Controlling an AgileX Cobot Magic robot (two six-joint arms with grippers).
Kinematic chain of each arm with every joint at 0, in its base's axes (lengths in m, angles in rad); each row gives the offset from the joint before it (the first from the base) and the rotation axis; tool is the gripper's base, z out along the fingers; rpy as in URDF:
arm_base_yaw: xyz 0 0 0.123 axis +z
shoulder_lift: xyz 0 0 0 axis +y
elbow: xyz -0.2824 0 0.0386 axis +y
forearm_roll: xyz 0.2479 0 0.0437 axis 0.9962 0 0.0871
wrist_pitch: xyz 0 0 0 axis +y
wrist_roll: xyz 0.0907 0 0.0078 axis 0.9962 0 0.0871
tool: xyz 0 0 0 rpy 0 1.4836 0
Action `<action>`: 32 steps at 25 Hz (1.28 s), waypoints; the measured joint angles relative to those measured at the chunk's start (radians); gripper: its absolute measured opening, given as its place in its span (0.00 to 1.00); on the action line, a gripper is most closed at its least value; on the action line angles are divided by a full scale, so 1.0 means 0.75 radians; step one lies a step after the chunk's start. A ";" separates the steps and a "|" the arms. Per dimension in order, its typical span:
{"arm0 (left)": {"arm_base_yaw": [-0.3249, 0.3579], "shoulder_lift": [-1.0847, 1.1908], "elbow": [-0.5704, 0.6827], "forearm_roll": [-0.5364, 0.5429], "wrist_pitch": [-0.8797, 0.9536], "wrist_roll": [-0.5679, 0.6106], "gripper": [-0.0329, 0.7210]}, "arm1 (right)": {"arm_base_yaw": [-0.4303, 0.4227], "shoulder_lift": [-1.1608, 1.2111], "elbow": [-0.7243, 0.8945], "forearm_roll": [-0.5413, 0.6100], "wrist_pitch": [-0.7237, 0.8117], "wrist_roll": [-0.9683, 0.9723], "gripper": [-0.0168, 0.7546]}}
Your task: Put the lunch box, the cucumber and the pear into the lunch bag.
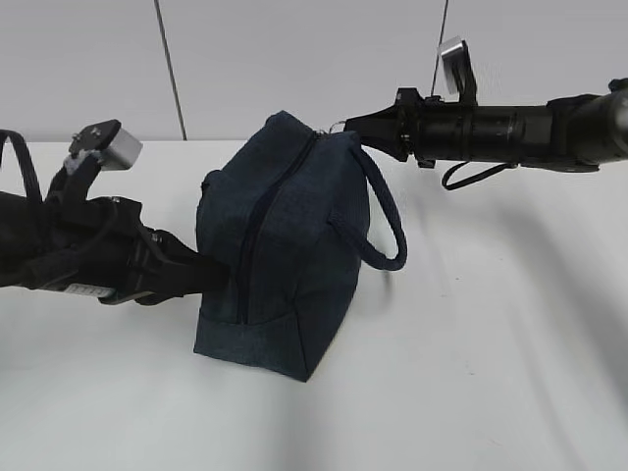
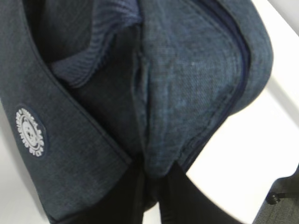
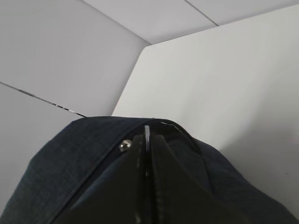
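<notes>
The dark navy fabric lunch bag point(image 1: 285, 245) stands tilted on the white table point(image 1: 491, 373), pinched between the two arms. Its zipper point(image 1: 247, 245) runs along the upper face and looks closed over the length that shows, and a looped navy strap handle point(image 1: 383, 211) hangs off its right side.

The left gripper point(image 1: 218, 280) presses into the low near end of the bag, at the foot of the zipper. In the left wrist view its dark fingers point(image 2: 175, 196) sit close together with a fold of navy cloth bunched between them — they are clamped on the bag's fabric. Just left of that fold lies a flat panel bearing a round white printed emblem point(image 2: 30, 130), and a ribbed strap point(image 2: 93, 56) curls above it.

The right gripper point(image 1: 348, 126) meets the bag's far top corner. In the right wrist view its black fingers point(image 3: 161, 186) are drawn together with only a thin slit between them, a silver ring pull point(image 3: 159, 123) nipped at their tips — a small metal stud point(image 3: 124, 145) sits just left of them on the bag's seam.
</notes>
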 joint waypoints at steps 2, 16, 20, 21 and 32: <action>0.000 0.000 0.004 -0.015 0.006 0.000 0.07 | -0.002 0.000 -0.015 -0.005 0.033 0.003 0.02; 0.000 -0.218 -0.001 -0.070 -0.112 0.000 0.56 | -0.002 0.000 -0.030 -0.018 0.064 0.024 0.02; 0.000 -0.277 -0.076 -0.076 -0.246 0.000 0.56 | -0.002 0.000 -0.030 -0.018 0.065 0.027 0.02; 0.000 -0.281 -0.106 -0.076 -0.268 0.000 0.56 | -0.002 0.000 -0.030 -0.018 0.067 0.027 0.02; 0.000 -0.148 -0.410 -0.094 -0.331 0.000 0.56 | -0.002 0.000 -0.030 -0.018 0.070 0.031 0.02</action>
